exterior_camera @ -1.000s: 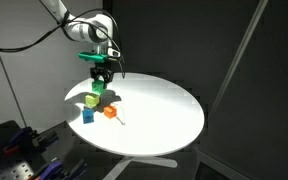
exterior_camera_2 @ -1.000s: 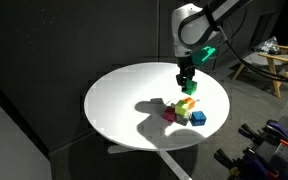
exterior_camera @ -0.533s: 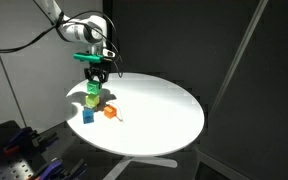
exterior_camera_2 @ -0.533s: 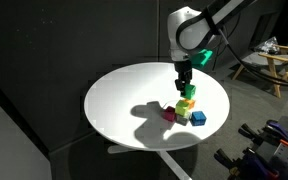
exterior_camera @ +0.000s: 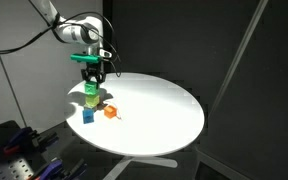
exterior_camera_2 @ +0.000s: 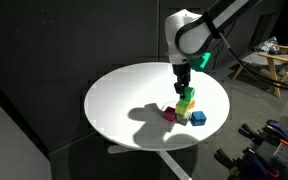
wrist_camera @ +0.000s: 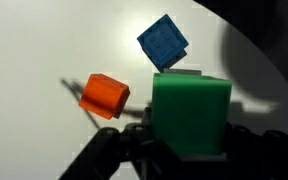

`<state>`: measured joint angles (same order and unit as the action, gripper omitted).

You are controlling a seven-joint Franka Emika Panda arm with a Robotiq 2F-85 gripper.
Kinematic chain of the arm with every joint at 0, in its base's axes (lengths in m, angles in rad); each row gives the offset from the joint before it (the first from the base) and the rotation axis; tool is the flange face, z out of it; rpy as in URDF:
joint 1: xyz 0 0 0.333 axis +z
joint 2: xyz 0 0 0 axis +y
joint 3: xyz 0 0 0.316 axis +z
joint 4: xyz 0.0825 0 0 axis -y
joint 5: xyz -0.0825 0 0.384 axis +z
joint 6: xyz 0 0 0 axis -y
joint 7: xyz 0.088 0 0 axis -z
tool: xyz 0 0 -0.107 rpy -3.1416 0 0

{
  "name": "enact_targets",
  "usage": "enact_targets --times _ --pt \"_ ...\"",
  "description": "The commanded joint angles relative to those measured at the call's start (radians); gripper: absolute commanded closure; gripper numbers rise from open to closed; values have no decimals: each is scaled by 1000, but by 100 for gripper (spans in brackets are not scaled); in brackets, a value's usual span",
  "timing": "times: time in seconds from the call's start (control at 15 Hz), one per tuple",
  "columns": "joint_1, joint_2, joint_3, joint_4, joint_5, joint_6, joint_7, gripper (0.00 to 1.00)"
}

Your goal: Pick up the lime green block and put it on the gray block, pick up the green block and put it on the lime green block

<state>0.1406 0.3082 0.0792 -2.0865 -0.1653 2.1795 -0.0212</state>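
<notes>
My gripper is shut on the green block, which fills the lower wrist view between the fingers. The green block sits on top of the lime green block; whether they touch I cannot tell. The lime green block is hidden in the wrist view. The gray block, bluish, stands on the table at the bottom of this stack.
An orange cube lies on the round white table next to the stack. The cubes are near the table's edge. Dark curtains surround the table.
My gripper has carried the green block a little way sideways above the lime green block and still holds it.
</notes>
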Motion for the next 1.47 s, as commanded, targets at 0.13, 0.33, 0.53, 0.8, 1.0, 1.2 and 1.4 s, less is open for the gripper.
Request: enact_targets --times 0.13,0.33,0.53,0.8,1.0,1.2,1.4 --pt "5 8 2 3 -24 32 9 69" --pt "4 17 2 7 -19 32 4 69" --pt "3 27 3 11 -17 29 0 69" --pt "4 41 3 18 -16 27 -1 69" --pt "5 50 3 21 -16 27 -1 69" --pt "5 56 2 23 -17 27 1 69" --pt "4 61 2 25 -14 32 2 21"
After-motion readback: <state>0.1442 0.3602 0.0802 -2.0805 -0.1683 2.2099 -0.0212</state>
